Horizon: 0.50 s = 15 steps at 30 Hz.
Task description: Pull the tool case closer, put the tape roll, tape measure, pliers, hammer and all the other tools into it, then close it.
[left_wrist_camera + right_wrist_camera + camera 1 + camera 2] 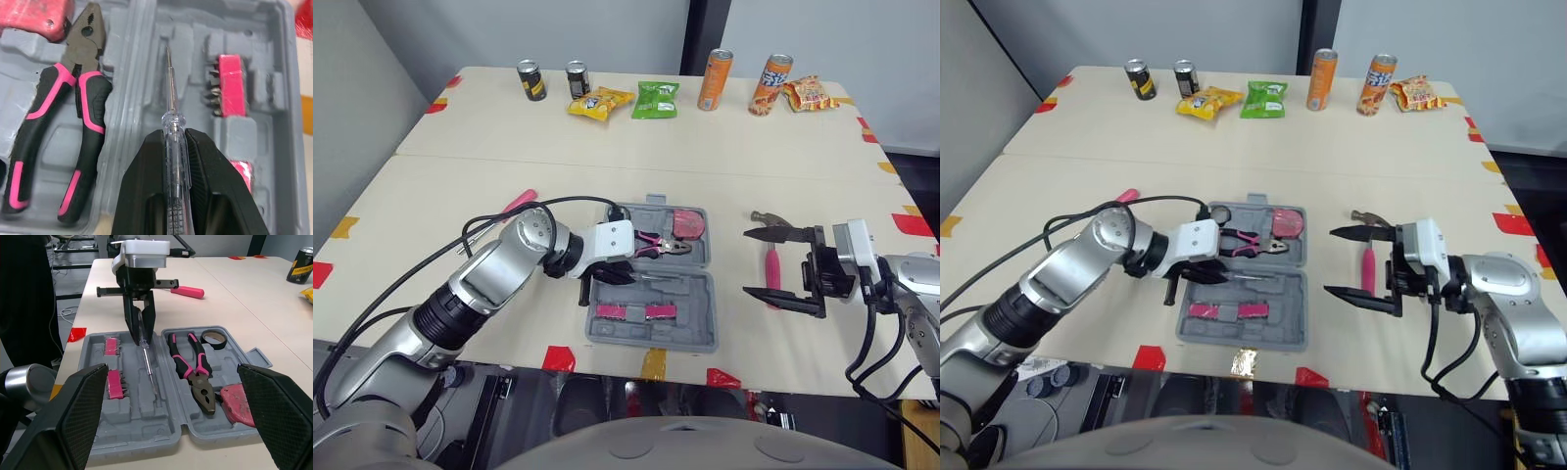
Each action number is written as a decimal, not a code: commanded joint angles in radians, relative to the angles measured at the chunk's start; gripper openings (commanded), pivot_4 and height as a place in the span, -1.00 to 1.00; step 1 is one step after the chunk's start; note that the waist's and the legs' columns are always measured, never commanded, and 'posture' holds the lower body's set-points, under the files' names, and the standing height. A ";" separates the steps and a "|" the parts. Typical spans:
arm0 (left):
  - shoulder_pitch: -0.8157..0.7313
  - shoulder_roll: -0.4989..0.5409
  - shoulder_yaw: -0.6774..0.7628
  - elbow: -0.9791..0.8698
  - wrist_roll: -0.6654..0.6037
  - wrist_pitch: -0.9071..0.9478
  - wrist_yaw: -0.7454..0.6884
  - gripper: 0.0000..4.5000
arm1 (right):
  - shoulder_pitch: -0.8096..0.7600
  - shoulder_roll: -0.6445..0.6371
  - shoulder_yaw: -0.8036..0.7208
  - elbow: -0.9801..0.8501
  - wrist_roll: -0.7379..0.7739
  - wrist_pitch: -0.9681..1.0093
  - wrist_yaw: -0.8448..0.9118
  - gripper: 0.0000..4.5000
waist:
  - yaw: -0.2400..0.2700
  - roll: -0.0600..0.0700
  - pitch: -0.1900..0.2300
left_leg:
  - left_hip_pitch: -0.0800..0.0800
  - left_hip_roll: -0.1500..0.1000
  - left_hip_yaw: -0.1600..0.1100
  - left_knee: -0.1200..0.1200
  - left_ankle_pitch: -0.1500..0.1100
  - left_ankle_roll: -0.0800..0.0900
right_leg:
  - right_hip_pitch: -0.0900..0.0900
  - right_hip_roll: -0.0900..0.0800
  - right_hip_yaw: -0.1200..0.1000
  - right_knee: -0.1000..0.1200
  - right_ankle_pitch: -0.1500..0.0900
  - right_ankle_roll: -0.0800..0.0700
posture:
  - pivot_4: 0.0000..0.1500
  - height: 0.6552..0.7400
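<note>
Left eye view: pink bit holders fill the nearest pockets of the grey moulded tool case. Just past them the left gripper has its fingers pinched on the clear plastic handle of a slim screwdriver. The steel shaft is laid along a groove, lined up, I'd judge, to drop into its own slot. Across the hinge lie the pliers with rubbery pink-and-black grips, a black tape roll and a reddish tape measure. At three o'clock of the case the right gripper hovers with fingers spread wide and empty, the pink-handled hammer ungrasped on the tabletop by them. Cans stand far off at twelve.
</note>
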 commanded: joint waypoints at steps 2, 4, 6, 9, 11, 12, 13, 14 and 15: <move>-0.014 -0.024 -0.026 0.005 0.028 -0.008 0.013 -0.95 | 0.007 -0.001 -0.016 -0.024 0.000 -0.019 0.000 1.00 | 0.003 0.000 0.000 | 0.000 0.000 0.000 0.000 0.000 0.000 | 0.000 0.000 0.000 0.000 0.000 0.000 | 1.00 1.00; -0.018 -0.030 -0.032 0.013 0.038 -0.016 0.016 -0.95 | 0.007 -0.001 -0.016 -0.024 -0.001 -0.020 0.000 1.00 | 0.006 0.000 0.000 | 0.000 0.000 0.000 0.000 0.000 0.000 | 0.000 0.000 0.000 0.000 0.000 0.000 | 1.00 1.00; -0.022 -0.042 -0.034 0.020 0.043 -0.016 0.024 -0.95 | 0.008 -0.001 -0.016 -0.025 -0.001 -0.021 0.000 1.00 | 0.006 0.000 0.000 | 0.000 0.000 0.000 0.000 0.000 0.000 | 0.000 0.000 0.000 0.000 0.000 0.000 | 1.00 1.00; -0.032 -0.053 -0.037 0.033 0.052 -0.027 0.022 -0.95 | 0.009 0.000 -0.016 -0.025 -0.001 -0.023 0.000 1.00 | 0.007 0.000 0.000 | 0.000 0.000 0.000 0.000 0.000 0.000 | 0.000 0.000 0.000 0.000 0.000 0.000 | 1.00 1.00; -0.036 -0.052 -0.042 0.038 0.063 -0.038 0.016 -0.95 | 0.008 0.001 -0.015 -0.025 -0.001 -0.023 -0.002 1.00 | 0.006 0.000 0.000 | 0.000 0.000 0.000 0.000 0.000 0.000 | 0.000 0.000 0.000 0.000 0.000 0.000 | 1.00 1.00; -0.037 -0.052 -0.043 0.041 0.067 -0.041 0.016 -0.95 | 0.008 0.001 -0.015 -0.025 -0.001 -0.023 -0.002 1.00 | 0.005 0.000 0.000 | 0.000 0.000 0.000 0.000 0.000 0.000 | 0.000 0.001 0.000 0.000 0.000 0.000 | 1.00 1.00; -0.038 -0.052 -0.045 0.043 0.069 -0.044 0.014 -0.95 | 0.008 0.002 -0.014 -0.025 -0.002 -0.023 -0.003 1.00 | 0.005 0.000 0.000 | 0.000 0.000 0.000 0.000 0.000 0.000 | 0.000 0.001 0.000 0.000 0.000 0.000 | 1.00 1.00; -0.041 -0.049 -0.050 0.045 0.073 -0.050 0.008 -0.95 | 0.007 0.003 -0.013 -0.025 -0.002 -0.024 -0.004 1.00 | 0.005 0.000 0.000 | 0.000 0.000 0.000 0.000 0.000 0.000 | 0.000 0.001 0.000 0.000 0.000 0.000 | 1.00 1.00; -0.045 -0.047 -0.055 0.048 0.078 -0.060 0.004 -0.95 | 0.006 0.004 -0.011 -0.025 -0.003 -0.025 -0.005 1.00 | 0.006 0.000 0.000 | 0.000 0.000 0.000 0.000 0.000 0.000 | 0.000 0.001 0.000 0.000 0.000 0.000 | 1.00 1.00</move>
